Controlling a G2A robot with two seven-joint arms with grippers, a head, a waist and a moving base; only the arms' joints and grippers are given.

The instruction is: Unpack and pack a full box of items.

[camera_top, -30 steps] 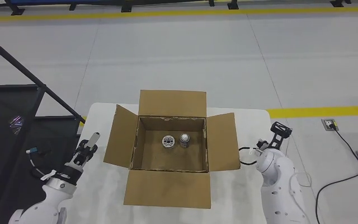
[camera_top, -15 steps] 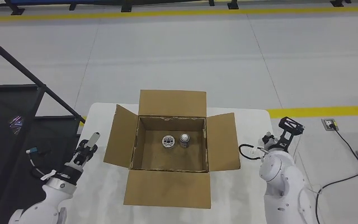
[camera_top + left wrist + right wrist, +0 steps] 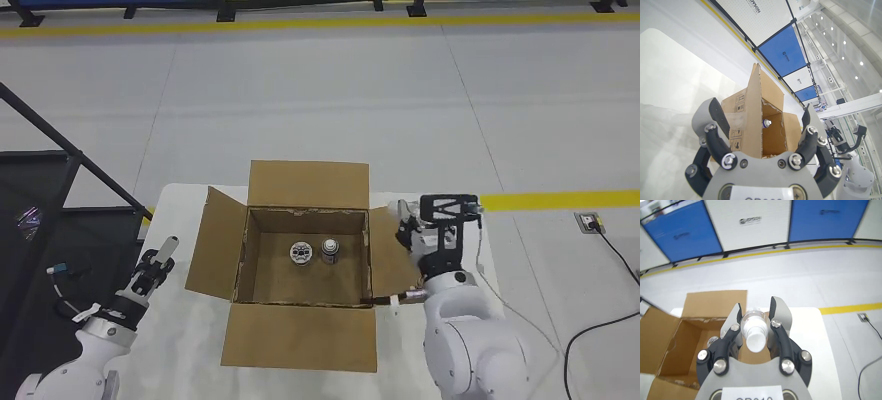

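Note:
An open cardboard box (image 3: 305, 335) stands mid-table with all its flaps folded out. Inside it are a spray can (image 3: 329, 250) and a round-topped item (image 3: 301, 252). My right gripper (image 3: 755, 306) is shut on a clear bottle with a white cap (image 3: 755, 328), held over the box's right flap (image 3: 400, 265). In the top view this gripper (image 3: 405, 228) is level with the box's right wall. My left gripper (image 3: 761, 111) is open and holds nothing. It is well above the table to the left of the box (image 3: 751, 121), pointing at it. The spray can (image 3: 766, 123) shows through the box's open top, past the left flap.
The white table (image 3: 180, 300) has bare strips left and right of the box. A black frame (image 3: 40, 200) stands off the table's left side. On the floor to the right lie a cable (image 3: 600, 330) and a socket (image 3: 587, 220).
My right arm has swung in from the table's right edge toward the box and now holds the bottle over the right flap. The left arm has not moved.

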